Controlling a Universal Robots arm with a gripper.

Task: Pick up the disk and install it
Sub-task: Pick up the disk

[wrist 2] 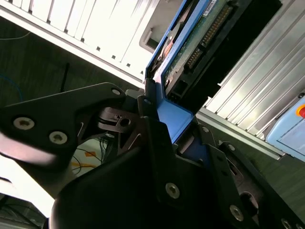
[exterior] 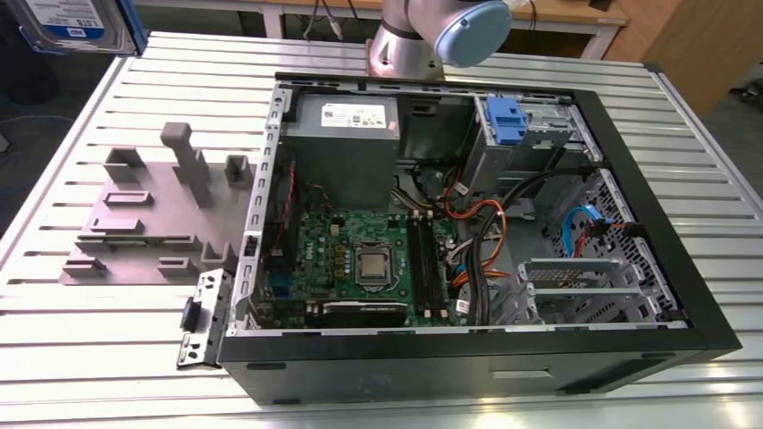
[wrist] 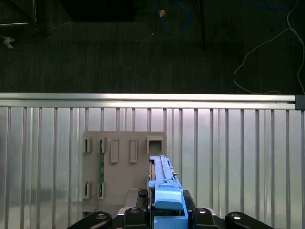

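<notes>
Case [exterior: 477,357] open-topped; cables [exterior: 483,213] (orange, black) crowd drive cage [exterior: 542,134]; disk [exterior: 71,27] in jaws hangs clear of fixture [exterior: 143,214].

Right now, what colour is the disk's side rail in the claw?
Blue; the rail on the disk shows best in the first wrist view.

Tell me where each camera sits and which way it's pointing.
Exterior view: off the arm, looking down into the open computer case on the table; part of the arm shows.
First wrist view: looks down past the hand at the table and grey holder.
Second wrist view: close behind the hand, which grips the disk.
Both wrist views share hand and disk.
</notes>
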